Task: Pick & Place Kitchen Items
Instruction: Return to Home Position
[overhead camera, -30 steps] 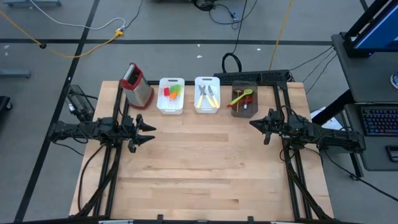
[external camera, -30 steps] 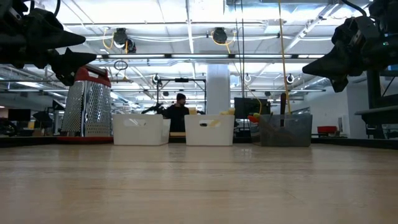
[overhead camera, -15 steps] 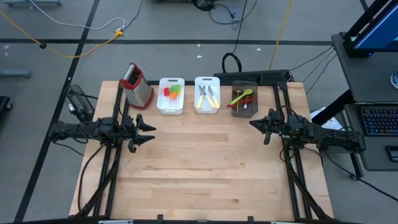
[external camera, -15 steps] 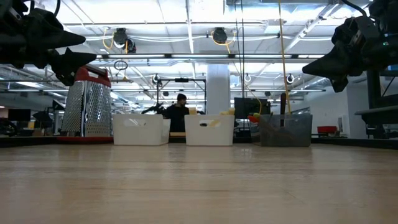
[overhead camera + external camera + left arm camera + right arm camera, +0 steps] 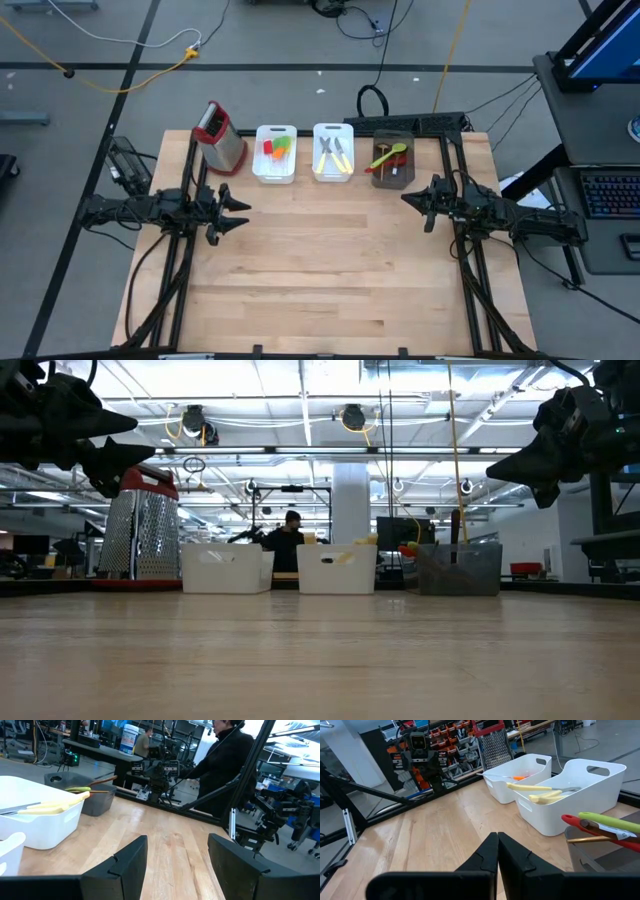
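The kitchen items lie in three bins along the table's far edge. Red, orange and green spatulas (image 5: pixel 276 148) are in the left white bin (image 5: pixel 275 175). Cream-handled knives (image 5: pixel 336 152) lie in the middle white bin (image 5: pixel 332 128), and green, red and wooden spoons (image 5: pixel 388 158) sit in the dark bin (image 5: pixel 392 180), their ends sticking out over its rim (image 5: pixel 600 822). My left gripper (image 5: pixel 240 212) hovers open and level at the table's left edge, with nothing between its fingers (image 5: pixel 131 857). At the right edge, my right gripper (image 5: pixel 405 197) hovers level and shut, holding nothing.
A steel box grater with a red top (image 5: pixel 220 137) stands left of the bins. The bare wooden tabletop (image 5: pixel 330 260) stretches between both arms and toward the near edge. A person in dark clothes (image 5: pixel 225 760) stands beyond the table's right side.
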You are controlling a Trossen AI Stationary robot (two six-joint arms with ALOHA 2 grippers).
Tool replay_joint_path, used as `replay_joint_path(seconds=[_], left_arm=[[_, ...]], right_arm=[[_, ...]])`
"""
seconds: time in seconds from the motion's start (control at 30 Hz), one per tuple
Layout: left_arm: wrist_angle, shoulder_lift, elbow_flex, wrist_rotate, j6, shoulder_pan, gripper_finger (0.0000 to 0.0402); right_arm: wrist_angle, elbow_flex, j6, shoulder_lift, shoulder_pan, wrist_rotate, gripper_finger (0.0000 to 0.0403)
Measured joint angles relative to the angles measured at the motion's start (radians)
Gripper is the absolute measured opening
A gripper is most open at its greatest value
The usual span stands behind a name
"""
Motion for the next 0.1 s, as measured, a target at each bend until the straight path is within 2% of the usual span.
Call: replay_joint_path(seconds=[0.1], left_arm=[[0.0,0.0,0.0,0.0,0.0,0.0,0.0214]], right_arm=[[0.0,0.0,0.0,0.0,0.0,0.0,0.0004]])
